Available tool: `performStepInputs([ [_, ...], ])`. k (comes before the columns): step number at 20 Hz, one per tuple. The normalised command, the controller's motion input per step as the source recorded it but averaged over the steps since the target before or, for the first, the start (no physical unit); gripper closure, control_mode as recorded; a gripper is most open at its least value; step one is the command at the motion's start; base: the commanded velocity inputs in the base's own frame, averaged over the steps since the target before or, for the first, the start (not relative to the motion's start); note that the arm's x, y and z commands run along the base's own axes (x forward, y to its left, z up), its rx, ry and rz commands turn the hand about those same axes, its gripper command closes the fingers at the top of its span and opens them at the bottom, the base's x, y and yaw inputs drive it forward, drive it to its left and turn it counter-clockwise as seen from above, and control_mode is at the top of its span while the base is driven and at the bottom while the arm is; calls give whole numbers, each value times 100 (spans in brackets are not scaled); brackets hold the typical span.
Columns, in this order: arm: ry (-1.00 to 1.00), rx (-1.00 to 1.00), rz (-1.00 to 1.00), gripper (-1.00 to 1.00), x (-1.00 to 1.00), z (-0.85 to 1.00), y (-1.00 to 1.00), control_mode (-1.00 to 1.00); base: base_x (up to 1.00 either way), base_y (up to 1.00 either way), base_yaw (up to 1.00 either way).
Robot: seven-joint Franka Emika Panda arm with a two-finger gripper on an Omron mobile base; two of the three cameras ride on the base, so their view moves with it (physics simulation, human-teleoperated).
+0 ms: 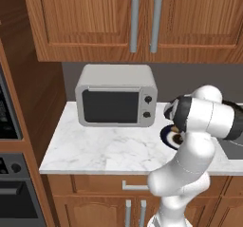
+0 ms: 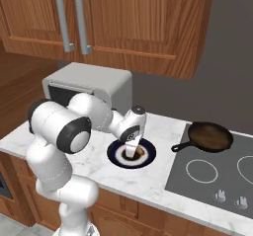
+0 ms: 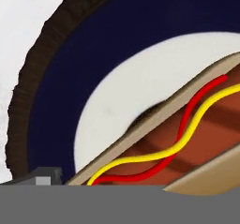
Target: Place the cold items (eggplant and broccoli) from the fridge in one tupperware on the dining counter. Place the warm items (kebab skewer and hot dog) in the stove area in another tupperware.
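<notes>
The hot dog (image 3: 187, 138), a brown sausage in a tan bun striped with wavy red and yellow lines, lies flat on the plate's (image 3: 112, 45) white centre, slanting from seven to two o'clock.

Both base views look forward and down from behind the arm, left and right, sharing the counter (image 1: 95, 150), microwave (image 1: 116, 95) and plate (image 2: 118, 157). The hand view looks very closely down onto that plate's rim and the hot dog (image 3: 187, 134).
</notes>
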Motion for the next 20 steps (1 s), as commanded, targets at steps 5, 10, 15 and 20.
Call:
performStepInputs([
  [5, -6, 1, -19, 100, -81, -31, -1, -100, 0, 0, 0],
  [10, -21, 4, -14, 100, -71, 20, 26, -100, 0, 0, 0],
  [15, -2, 0, 2, 100, -26, 100, 43, -100, 0, 0, 0],
  [20, 14, -10, 17, 100, -80, 100, 38, -100, 0, 0, 0],
])
